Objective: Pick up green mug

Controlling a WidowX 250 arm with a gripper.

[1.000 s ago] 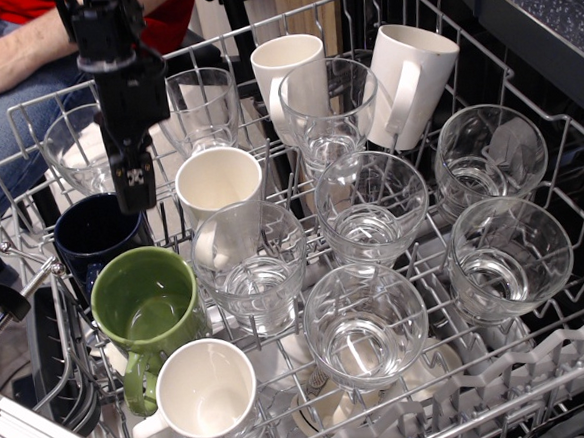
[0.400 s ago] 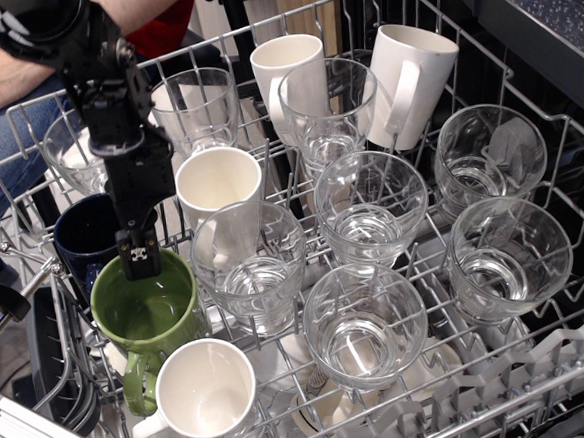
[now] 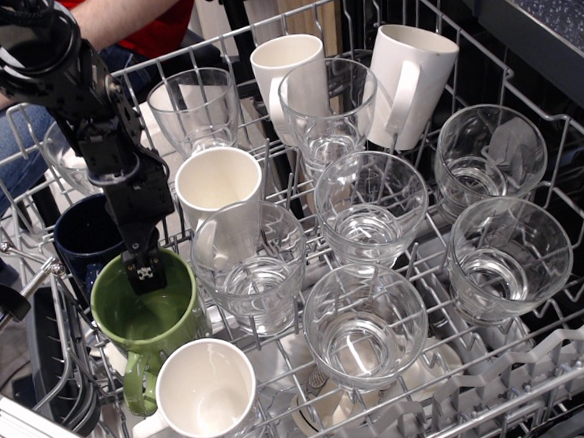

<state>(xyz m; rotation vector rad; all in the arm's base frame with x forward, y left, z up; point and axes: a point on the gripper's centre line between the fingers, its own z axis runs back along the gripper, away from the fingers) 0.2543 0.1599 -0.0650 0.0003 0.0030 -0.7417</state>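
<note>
The green mug (image 3: 128, 316) stands upright in the front left of the dishwasher rack (image 3: 523, 83), its handle toward the front. My black gripper (image 3: 143, 272) comes down from the upper left and sits at the mug's far rim. One finger (image 3: 147, 276) with a small marker dips just inside the mug. The other finger is mostly hidden behind it, on the side of the navy mug (image 3: 83, 239). The jaws look open across the rim and hold nothing.
White mugs stand at the front (image 3: 206, 390), in the middle (image 3: 217, 184) and at the back (image 3: 286, 64), with a tilted one (image 3: 412, 75). Several clear glasses (image 3: 365, 329) fill the rack's centre and right. A person's arm (image 3: 147, 9) is at the back left.
My gripper has moved down and forward from above the navy mug to the green mug's far rim, its tip now dipping inside. The mugs and glasses have not moved.
</note>
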